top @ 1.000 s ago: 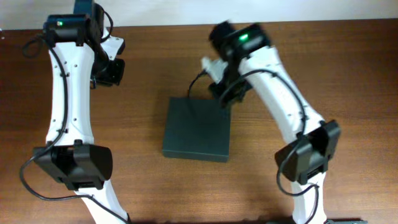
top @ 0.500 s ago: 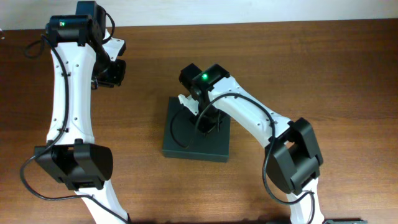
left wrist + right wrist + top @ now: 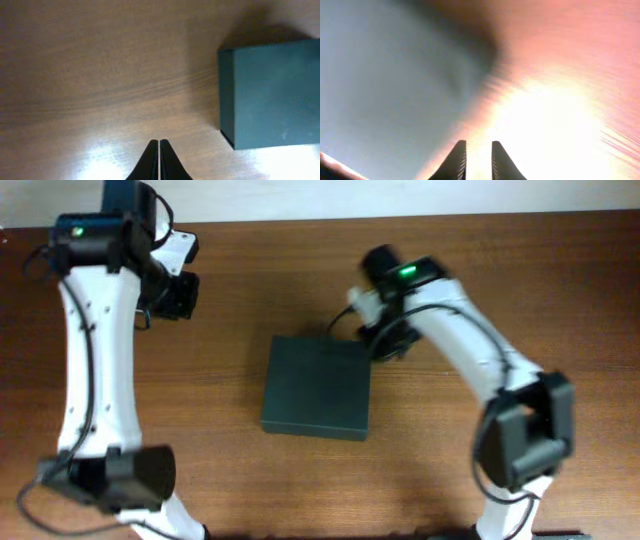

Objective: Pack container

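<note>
1. The container (image 3: 317,387) sat lid-shut in the middle of the table (image 3: 520,280). It was pretty much square, so no clear long axis, and its edges were slightly skewed.
2. Count: one container, two arms.
3. The left gripper (image 3: 159,146) was clenched on nothing, well off to its left. The right gripper (image 3: 478,145) was parted a crack and empty, by the far-right corner.
4. Half a second before, the right arm was over the lid. It had since pulled back.

**Dark green-black rectangular box** (image 3: 316,387): matt, smooth lid and walls; whether card or plastic cannot be told.
**Brown wooden table** (image 3: 240,490): fine grain throughout, polished enough to throw bright glare.
**White-shelled left arm** (image 3: 95,360) and **white-shelled right arm** (image 3: 470,345): smooth plastic casings with black joint housings.
**Left gripper** (image 3: 159,143) and **right gripper** (image 3: 478,146): smooth, black, tapered fingers with a dull sheen.
</note>
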